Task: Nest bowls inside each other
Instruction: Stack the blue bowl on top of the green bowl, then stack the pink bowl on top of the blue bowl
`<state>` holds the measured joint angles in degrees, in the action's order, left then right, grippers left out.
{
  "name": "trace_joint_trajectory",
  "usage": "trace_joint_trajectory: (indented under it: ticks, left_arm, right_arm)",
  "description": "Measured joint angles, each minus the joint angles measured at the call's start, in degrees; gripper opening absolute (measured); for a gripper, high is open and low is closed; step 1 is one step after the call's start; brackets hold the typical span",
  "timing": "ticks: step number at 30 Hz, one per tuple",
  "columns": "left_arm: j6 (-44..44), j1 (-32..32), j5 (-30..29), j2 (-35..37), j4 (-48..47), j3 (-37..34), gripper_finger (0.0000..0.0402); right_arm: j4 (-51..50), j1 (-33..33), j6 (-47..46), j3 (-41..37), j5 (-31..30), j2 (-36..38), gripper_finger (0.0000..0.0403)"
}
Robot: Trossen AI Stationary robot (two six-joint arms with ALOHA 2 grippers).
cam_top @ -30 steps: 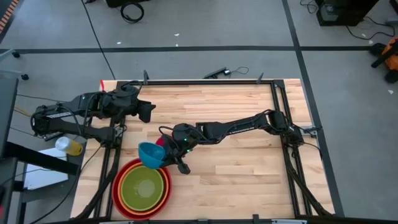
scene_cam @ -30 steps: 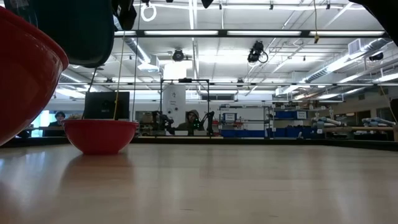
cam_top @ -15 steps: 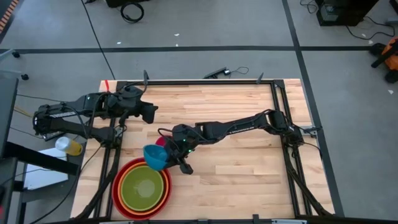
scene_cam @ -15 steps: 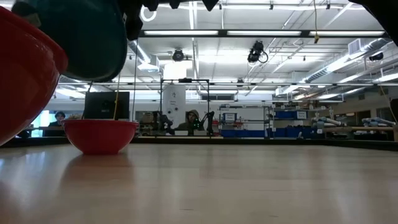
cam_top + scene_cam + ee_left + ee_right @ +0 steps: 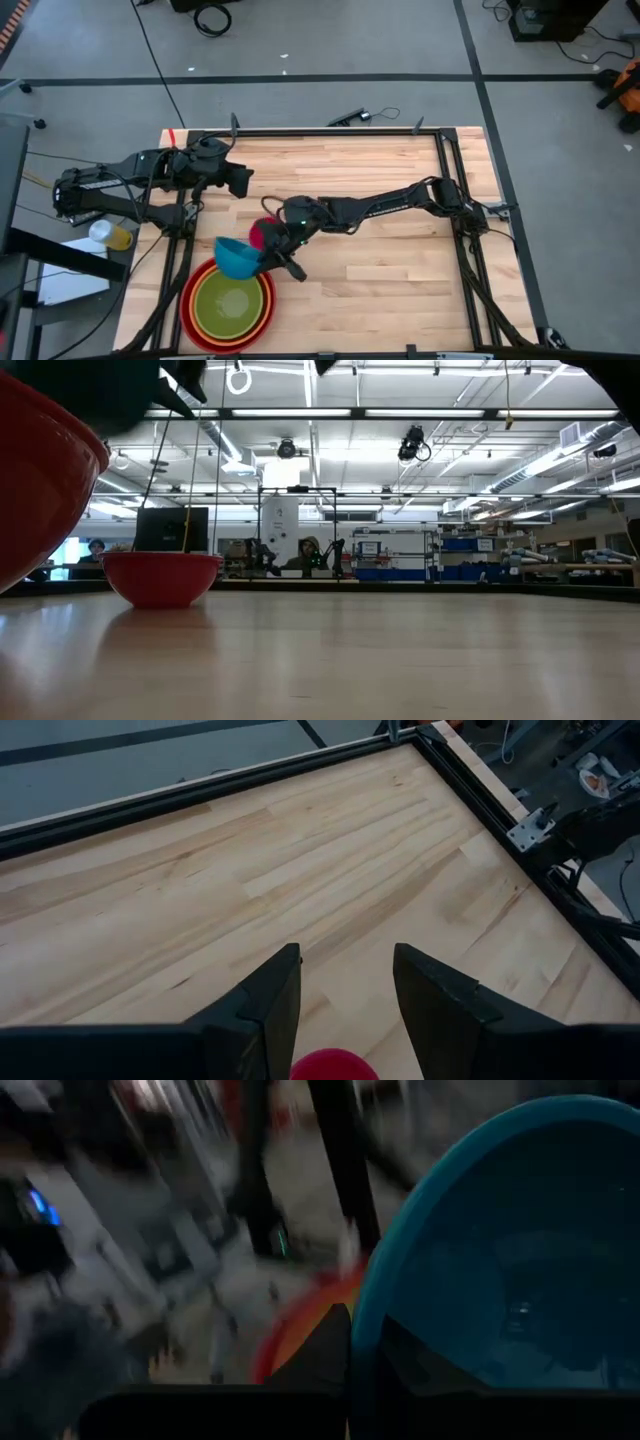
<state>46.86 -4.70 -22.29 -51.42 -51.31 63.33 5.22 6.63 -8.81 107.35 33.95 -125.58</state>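
Observation:
My right gripper (image 5: 266, 257) is shut on the blue bowl (image 5: 237, 258), which hangs tilted over the far rim of the stack. In that stack the lime green bowl (image 5: 230, 303) sits in the orange bowl (image 5: 268, 300), and the orange bowl sits in the red bowl (image 5: 187, 300). The small magenta bowl (image 5: 264, 233) stands on the table just beyond the blue bowl, and the low view shows its base on the wood (image 5: 160, 578). My left gripper (image 5: 240, 180) waits open at the far left, above the table, its fingers (image 5: 270, 1000) bare. My right gripper holds the blue bowl by its rim (image 5: 362, 1315), one finger (image 5: 325, 1345) outside the wall and the other inside the hollow. It reaches in roughly level from the table's right. The bowl is lifted clear and tilted.
Black frame rails (image 5: 440, 150) run along the table's edges. Bare wood (image 5: 390, 270) lies to the right of the stack. The large red bowl's wall (image 5: 40, 480) fills the low view's left side.
My right gripper has tipped at the wrist and carried the blue bowl a little toward the near left, over the stack's far rim. More of the magenta bowl now shows. In the low view the blue bowl dipped, then rose.

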Motion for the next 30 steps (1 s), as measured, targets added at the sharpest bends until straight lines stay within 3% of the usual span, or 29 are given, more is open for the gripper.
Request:
trace_joint_trajectory:
  ticks: [3, 8, 14, 19, 25, 30]
  left_arm:
    - [0.02, -0.01, 0.03, 0.02, -0.02, 0.00, 0.0162]
    - [1.80, 0.00, 1.62, 0.03, -0.47, 0.00, 0.0162]
    - [3.80, -0.01, 2.06, -0.38, -0.48, 0.02, 0.0162]
    - [4.87, 0.01, 2.24, -0.39, -0.52, 0.02, 0.0162]
    - [5.63, 1.14, 2.47, -0.39, -0.46, 0.02, 0.0162]
    - [6.39, 3.15, 2.52, -0.39, -0.42, 0.02, 0.0162]
  right_arm:
    - [7.63, 0.90, -1.99, 0.89, -1.86, -0.96, 0.0023]
    - [5.39, 3.17, -3.68, 2.26, -0.92, -7.29, 0.0022]
    - [10.49, 4.53, -10.97, 3.96, -1.10, -11.40, 0.0032]
    - [8.64, 5.09, -9.67, 3.76, -4.58, -11.98, 0.0079]
    - [7.43, 5.06, -8.71, 4.12, -6.90, -11.69, 0.0164]
    - [4.47, 3.41, -13.27, 4.24, -8.31, -10.17, 0.0220]
